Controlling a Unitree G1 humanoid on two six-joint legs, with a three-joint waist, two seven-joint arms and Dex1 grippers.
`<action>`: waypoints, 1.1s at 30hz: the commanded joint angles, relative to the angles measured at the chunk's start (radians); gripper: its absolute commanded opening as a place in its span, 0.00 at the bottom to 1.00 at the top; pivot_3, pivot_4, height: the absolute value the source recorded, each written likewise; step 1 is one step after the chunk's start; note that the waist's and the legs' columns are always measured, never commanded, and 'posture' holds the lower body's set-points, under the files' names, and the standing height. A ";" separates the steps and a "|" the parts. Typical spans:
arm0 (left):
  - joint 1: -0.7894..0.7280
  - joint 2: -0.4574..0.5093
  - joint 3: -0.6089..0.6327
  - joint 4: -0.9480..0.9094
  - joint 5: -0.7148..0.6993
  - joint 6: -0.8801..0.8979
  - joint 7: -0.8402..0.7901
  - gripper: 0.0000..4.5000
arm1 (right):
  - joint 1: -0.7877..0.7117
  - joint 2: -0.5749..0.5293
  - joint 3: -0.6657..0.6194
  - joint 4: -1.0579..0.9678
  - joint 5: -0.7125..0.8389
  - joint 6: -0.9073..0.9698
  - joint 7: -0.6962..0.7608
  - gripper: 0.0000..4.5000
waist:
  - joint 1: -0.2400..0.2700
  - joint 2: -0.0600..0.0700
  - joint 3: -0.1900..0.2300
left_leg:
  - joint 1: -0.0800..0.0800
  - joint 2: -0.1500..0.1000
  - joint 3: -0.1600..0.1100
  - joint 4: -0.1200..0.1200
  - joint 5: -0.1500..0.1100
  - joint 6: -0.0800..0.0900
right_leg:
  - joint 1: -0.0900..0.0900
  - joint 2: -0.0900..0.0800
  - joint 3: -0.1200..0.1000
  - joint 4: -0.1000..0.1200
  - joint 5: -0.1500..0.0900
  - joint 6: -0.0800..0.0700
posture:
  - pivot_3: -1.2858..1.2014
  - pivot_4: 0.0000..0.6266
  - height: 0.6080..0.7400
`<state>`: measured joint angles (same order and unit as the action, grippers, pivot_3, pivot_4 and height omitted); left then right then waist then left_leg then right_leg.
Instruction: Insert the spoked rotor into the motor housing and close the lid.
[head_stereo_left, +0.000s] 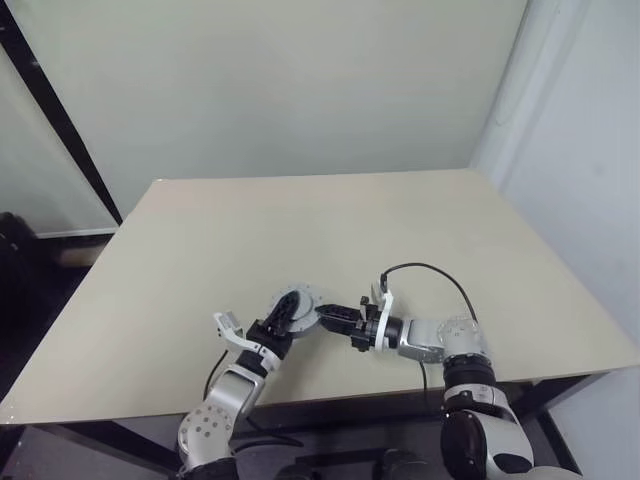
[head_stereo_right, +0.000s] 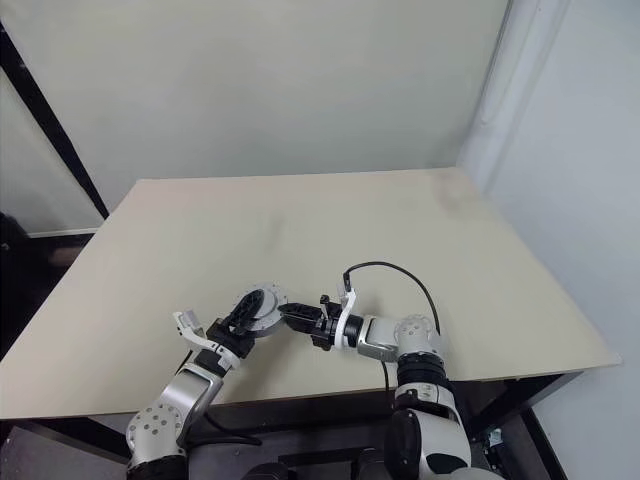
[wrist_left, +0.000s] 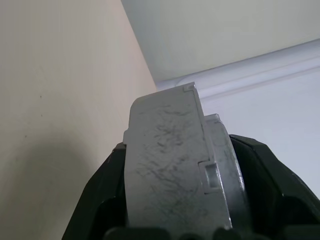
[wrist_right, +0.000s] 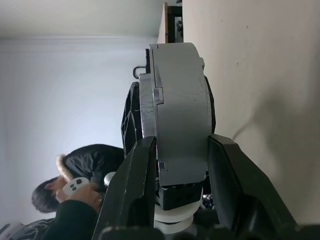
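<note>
1. In the head views both arms met at the lower centre of the frame, just above the near edge of the beige worktop (head_stereo_left: 420, 230).
2. A round grey assembly, the motor housing (head_stereo_left: 293, 303) apparently with its lid on, was held up on edge between them, off the worktop.
3. The right pincer (wrist_right: 175, 165) was clenched on the housing's rim, one black finger on either flat face.
4. The left pincer (wrist_left: 175, 200) had its fingers flanking the same disc; whether they pressed it I cannot tell.
5. The spoked rotor could not be made out.
6. A person in a dark jacket (wrist_right: 75, 200), holding a white controller (wrist_right: 75, 186), sat at the lower left of the right wrist view.
</note>
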<state>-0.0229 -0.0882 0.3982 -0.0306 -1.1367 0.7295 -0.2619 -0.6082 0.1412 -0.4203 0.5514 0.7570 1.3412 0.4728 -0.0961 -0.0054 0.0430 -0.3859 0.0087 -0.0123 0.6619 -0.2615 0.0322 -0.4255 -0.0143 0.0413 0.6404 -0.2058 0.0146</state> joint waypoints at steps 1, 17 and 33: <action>-0.006 -0.007 -0.050 -0.014 0.010 0.004 -0.017 0.53 | -0.012 0.028 0.005 -0.075 0.037 -0.069 0.012 0.27 | 0.000 0.000 0.000 | 0.000 0.000 0.000 0.000 0.000 0.000 | 0.000 0.000 0.000 0.000 0.000 0.000 | 0.52 0.00 1.00; -0.031 -0.017 -0.058 -0.004 0.025 -0.069 -0.012 0.46 | 0.030 0.016 0.049 -0.152 0.035 -0.194 0.003 1.00 | 0.000 0.000 0.000 | 0.000 0.000 0.000 0.000 0.000 0.000 | 0.000 0.000 0.000 0.000 0.000 0.000 | 0.52 0.00 1.00; -0.030 0.161 -0.306 0.005 0.641 -0.425 -0.022 0.45 | 0.262 -0.336 0.691 -0.458 -0.540 -0.987 0.299 1.00 | 0.006 0.000 0.000 | 0.001 -0.001 0.000 0.001 0.000 0.000 | 0.000 0.000 0.001 0.001 0.000 0.000 | 0.52 0.00 1.00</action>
<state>-0.0225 0.0505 0.0962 -0.0010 -0.5718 0.4074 -0.2869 -0.3531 -0.1745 0.2321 0.1422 0.2680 0.4372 0.7479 -0.0905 -0.0055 0.0429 -0.3848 0.0078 -0.0124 0.6624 -0.2613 0.0317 -0.4253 -0.0140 0.0425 0.6418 -0.2057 0.0145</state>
